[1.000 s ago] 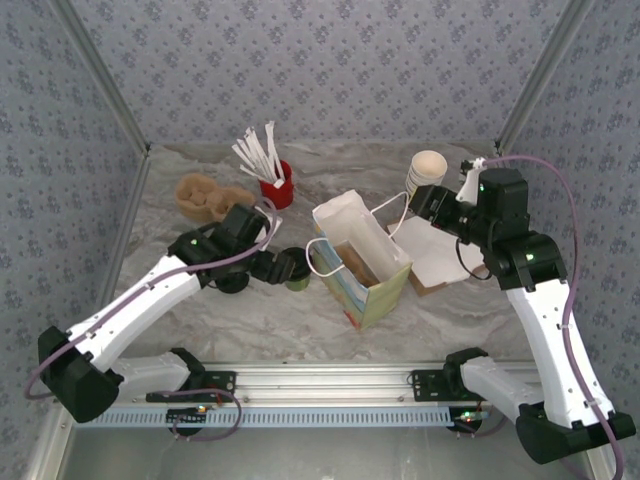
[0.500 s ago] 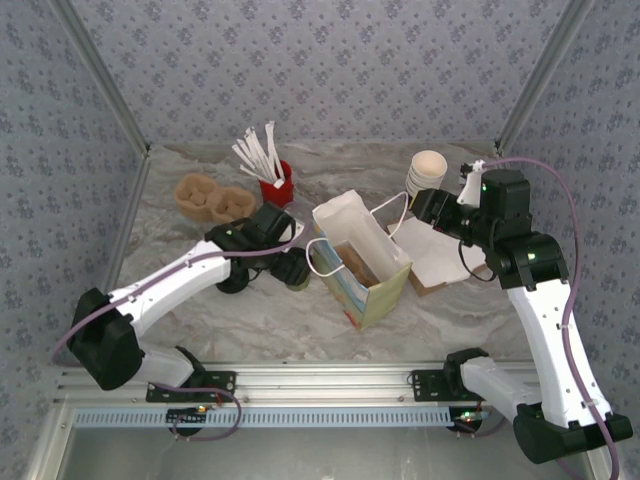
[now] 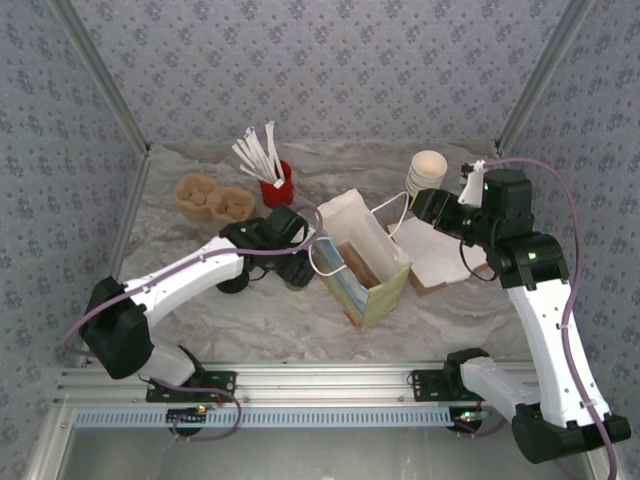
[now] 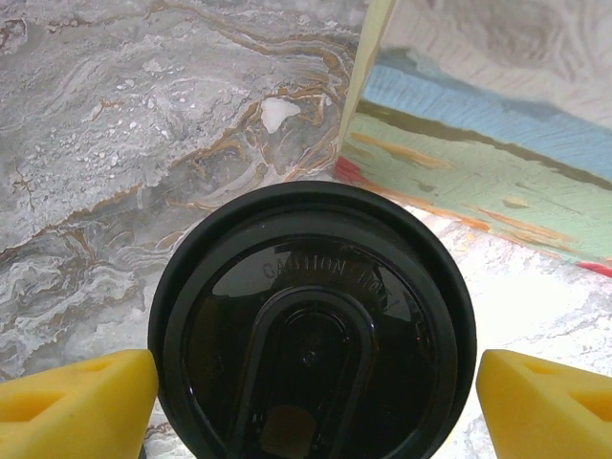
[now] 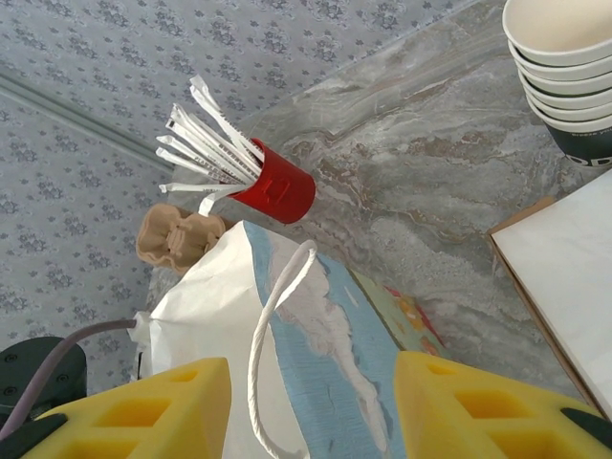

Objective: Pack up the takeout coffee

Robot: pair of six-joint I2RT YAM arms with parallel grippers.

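The takeout coffee (image 3: 297, 281), a small green cup with a black lid (image 4: 311, 335), stands on the marble table just left of the gift bag (image 3: 365, 265). My left gripper (image 3: 292, 255) hangs over it, pointing down. In the left wrist view the left gripper (image 4: 316, 368) is open, with one yellow finger close beside each side of the lid's rim. My right gripper (image 3: 428, 208) hovers at the bag's far right side. In the right wrist view the right gripper (image 5: 311, 382) is open, and the bag's white handle (image 5: 263, 354) shows in the gap, unclamped.
A red cup of white wrapped sticks (image 3: 277, 187) and tan pulp carriers (image 3: 212, 198) stand at the back left. A stack of white paper cups (image 3: 427, 172) and a white pad on brown board (image 3: 435, 255) lie right of the bag. A flat black lid (image 3: 232, 283) lies left of the coffee.
My left arm has swung to the right, bringing its gripper from left of the coffee to directly over the lid. The coffee, the bag and the right arm have stayed put.
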